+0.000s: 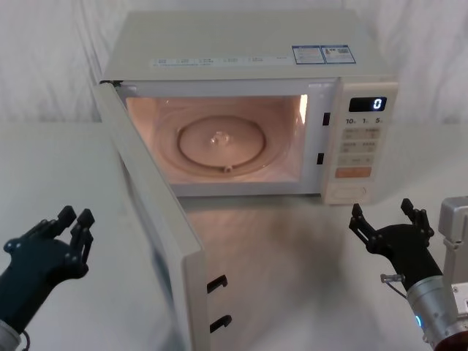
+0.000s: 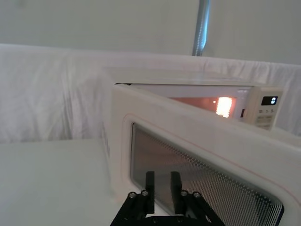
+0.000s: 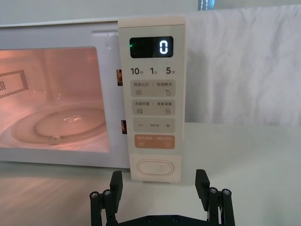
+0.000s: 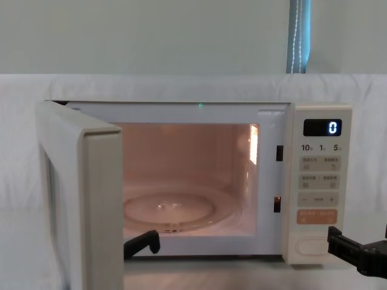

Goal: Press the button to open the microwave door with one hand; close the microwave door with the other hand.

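Microwave (image 1: 241,44) at 12 o'clock on the worktop (image 1: 44,175), cavity lit, display reads 0. Microwave door (image 1: 157,219) hangs wide open, hinged on the robot's left side, swung out toward 7 o'clock.

Button (image 3: 154,167) sits at the foot of the control panel, below the orange key (image 3: 154,141). Opening step looks done; closing is left.

Right gripper (image 1: 387,227) at 4 o'clock, just short of the button, jaws apart, empty. Left gripper (image 1: 62,234) at 8 o'clock, outside the door's face, jaws apart w/ a narrow gap, empty.

Handling, judged: door is a rigid hinged panel, light, swings freely, needs a firm last push to latch. No handle seen. Push flat on the cream outer frame nr the free edge, not the window (image 2: 197,174), which is prob. slick & less sturdy.

Count: 1 microwave, 1 door, 1 button, 2 grippers, 2 black latch hooks (image 1: 218,301) on the door edge.
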